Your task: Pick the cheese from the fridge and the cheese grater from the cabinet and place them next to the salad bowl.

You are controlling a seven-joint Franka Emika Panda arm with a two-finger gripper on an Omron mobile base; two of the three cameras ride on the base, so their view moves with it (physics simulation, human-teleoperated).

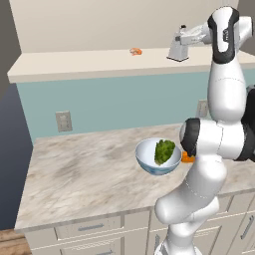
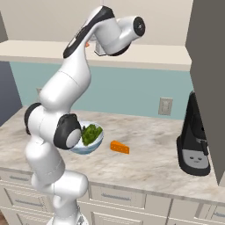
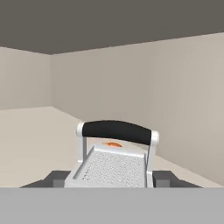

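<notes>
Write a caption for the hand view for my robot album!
The tool closes around the cheese grater on the cabinet shelf.

No readable text, label or number anywhere.

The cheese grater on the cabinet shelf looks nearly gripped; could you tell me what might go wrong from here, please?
1. The gripper has a finger on each side of the cheese grater high on its body, below the dark handle; the tapering metal sides may slip when lifted.
2. The grater stands close to the shelf front edge, so a nudge could tip it off.
3. The cheese lies right beside the salad bowl, leaving tight room to set the grater down.
</notes>
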